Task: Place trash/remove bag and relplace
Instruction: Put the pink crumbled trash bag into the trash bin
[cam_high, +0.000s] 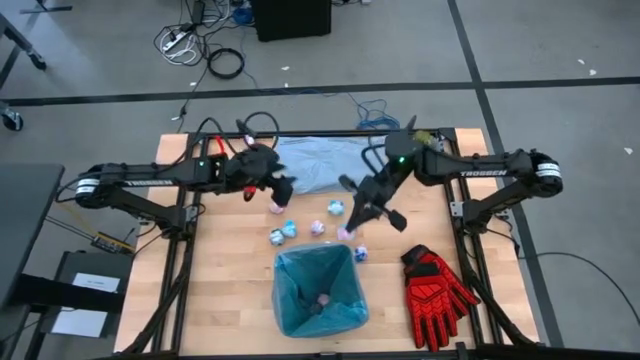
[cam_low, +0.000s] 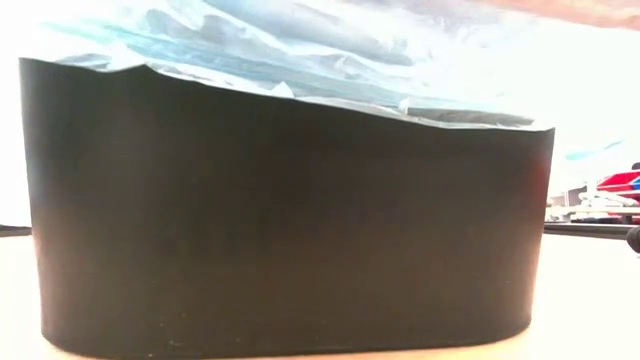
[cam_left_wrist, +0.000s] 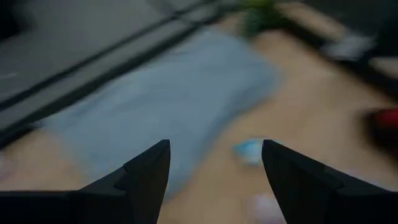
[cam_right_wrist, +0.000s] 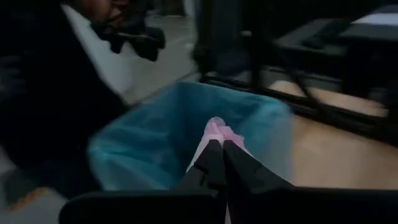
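The right gripper (cam_right_wrist: 219, 144) is pinched shut on a pink paper wad (cam_right_wrist: 217, 129), carried toward the bin (cam_high: 318, 290), whose open mouth the bright cyan bag (cam_right_wrist: 155, 140) lines; holding the wad at the very fingertips probably lets it drop cleanly once over the opening. In the high view this gripper (cam_high: 352, 222) sits just short of the bin's far rim, so the wad is not yet over the liner. The left gripper (cam_left_wrist: 214, 168) hangs with its fingers apart and nothing between them, above the table (cam_high: 230, 290) near a light blue wad (cam_left_wrist: 250, 150), likely lining up the next pick. About 5 more wads (cam_high: 283, 231) lie scattered between the 2 arms, and 2 already rest inside the bag. A paler grey-blue sheet of plastic (cam_high: 322, 162) lies flat at the table's far edge, and a red glove (cam_high: 437, 292) lies beside the bin; neither blocks the short path to the opening.
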